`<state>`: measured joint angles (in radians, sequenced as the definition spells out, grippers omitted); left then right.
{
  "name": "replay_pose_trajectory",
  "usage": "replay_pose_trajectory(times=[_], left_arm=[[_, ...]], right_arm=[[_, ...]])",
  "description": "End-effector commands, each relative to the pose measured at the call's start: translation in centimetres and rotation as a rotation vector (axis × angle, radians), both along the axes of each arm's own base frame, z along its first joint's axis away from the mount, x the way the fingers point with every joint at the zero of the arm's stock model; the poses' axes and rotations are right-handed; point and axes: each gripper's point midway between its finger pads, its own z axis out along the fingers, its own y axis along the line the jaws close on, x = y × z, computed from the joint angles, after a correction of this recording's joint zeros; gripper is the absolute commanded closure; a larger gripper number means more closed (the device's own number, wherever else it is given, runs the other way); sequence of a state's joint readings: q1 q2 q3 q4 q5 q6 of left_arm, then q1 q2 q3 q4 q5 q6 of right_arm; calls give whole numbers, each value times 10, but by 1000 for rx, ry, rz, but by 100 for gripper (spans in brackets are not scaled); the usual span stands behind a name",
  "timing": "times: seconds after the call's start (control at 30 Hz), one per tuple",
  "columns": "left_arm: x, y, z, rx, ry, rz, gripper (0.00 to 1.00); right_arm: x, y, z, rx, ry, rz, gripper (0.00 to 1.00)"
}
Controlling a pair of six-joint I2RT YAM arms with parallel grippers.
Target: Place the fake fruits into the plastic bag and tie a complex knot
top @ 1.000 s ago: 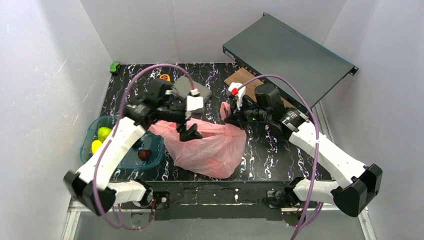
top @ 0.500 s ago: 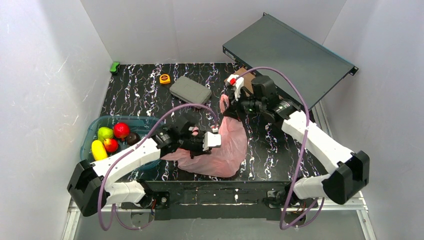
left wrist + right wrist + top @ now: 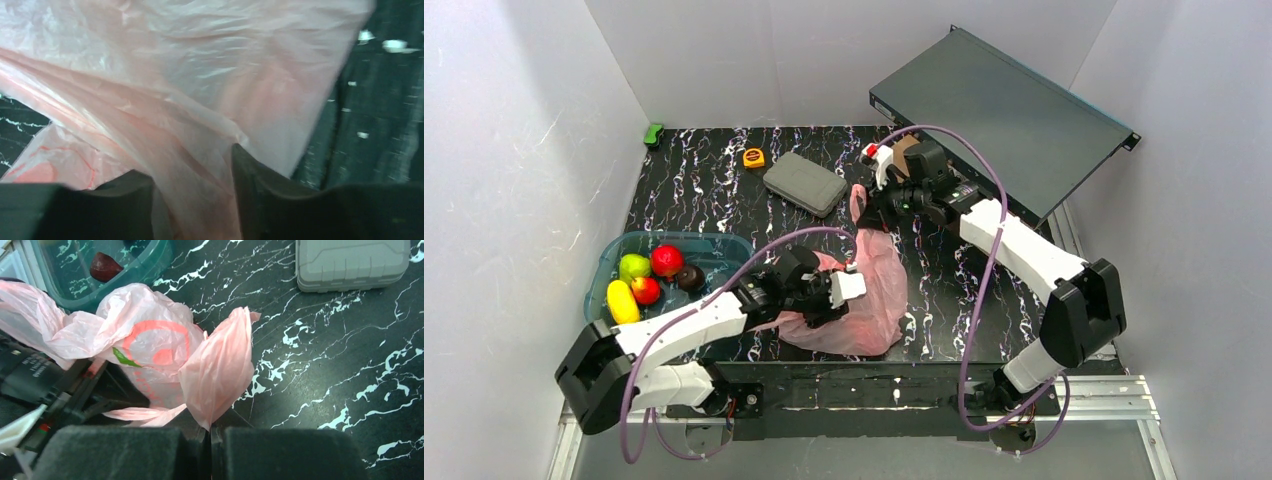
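Observation:
The pink plastic bag point(image 3: 876, 292) lies crumpled in the middle of the black mat. My right gripper point(image 3: 871, 203) is shut on one of its handles point(image 3: 220, 365) and holds it up at the bag's far end; the pinch shows in the right wrist view point(image 3: 210, 431). My left gripper point(image 3: 826, 298) is at the bag's near left side, open, with bag film point(image 3: 200, 75) running between its fingertips point(image 3: 187, 162). The fake fruits sit in the teal tub point(image 3: 716, 243): a green one point(image 3: 634, 267), a red one point(image 3: 666, 260), a dark maroon one point(image 3: 689, 277), a red-orange one point(image 3: 645, 290) and a yellow one point(image 3: 621, 300). No knot shows.
A grey case point(image 3: 804, 184) and a small yellow tape measure point(image 3: 753, 157) lie behind the bag. A green object point(image 3: 654, 134) sits in the back left corner. A large dark flat box point(image 3: 999, 110) leans at the back right. White walls enclose the mat.
My left arm came down at the bag's near left side, uncovering more of the fruits. My right gripper pulled the handle farther back and left, stretching the bag.

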<state>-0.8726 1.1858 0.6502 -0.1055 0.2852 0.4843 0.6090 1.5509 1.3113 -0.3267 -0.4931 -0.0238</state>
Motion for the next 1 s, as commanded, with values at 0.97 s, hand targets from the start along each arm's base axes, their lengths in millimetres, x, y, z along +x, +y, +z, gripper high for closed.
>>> replay_pose_trajectory(times=[0.97], left_arm=[[59,-12,228,-541,477,321,58]], right_arm=[[-80,25,65,87,-299,282,85]])
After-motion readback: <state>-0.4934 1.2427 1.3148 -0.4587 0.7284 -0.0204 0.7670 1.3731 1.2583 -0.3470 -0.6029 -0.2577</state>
